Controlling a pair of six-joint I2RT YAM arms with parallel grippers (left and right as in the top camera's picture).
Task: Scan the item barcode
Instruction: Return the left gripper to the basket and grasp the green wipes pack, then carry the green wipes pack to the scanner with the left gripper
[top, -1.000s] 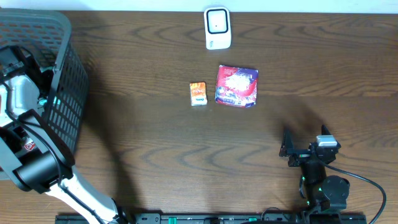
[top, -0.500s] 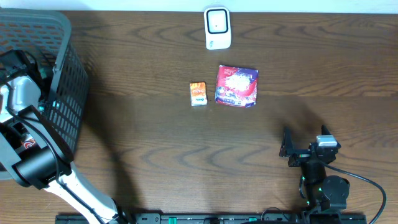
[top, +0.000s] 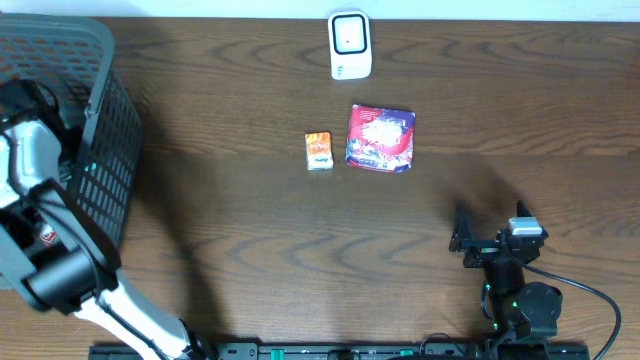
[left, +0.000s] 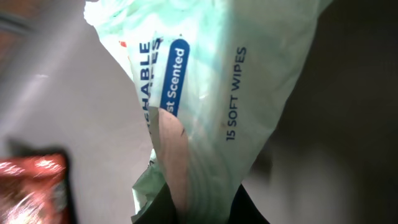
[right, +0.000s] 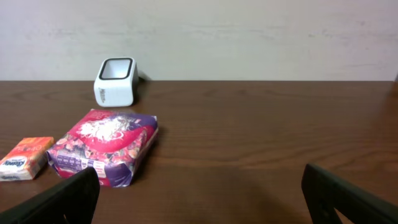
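Our left pincer (top: 45, 105), down in the basket (top: 105, 150), is clamped tight on the wipes pack (left: 230, 93). Our right pincer (right: 202, 199) gapes wide and empty above the worktop (top: 250, 250).

The counter (top: 300, 250) carries one white scanner (top: 350, 44), one purple packet (top: 380, 138) and one small orange packet (top: 318, 150). There is also one grey basket (top: 105, 150), one pack of wipes (left: 236, 93) and one red packet (left: 31, 186).

Left arm (top: 45, 215) bent over at far left, wrist angled downward. Left gripper (left: 200, 208) pinched shut on wipes pack (left: 211, 112). Right arm (top: 515, 280) folded low near its base; right gripper (right: 202, 199) held level, jaws spread wide
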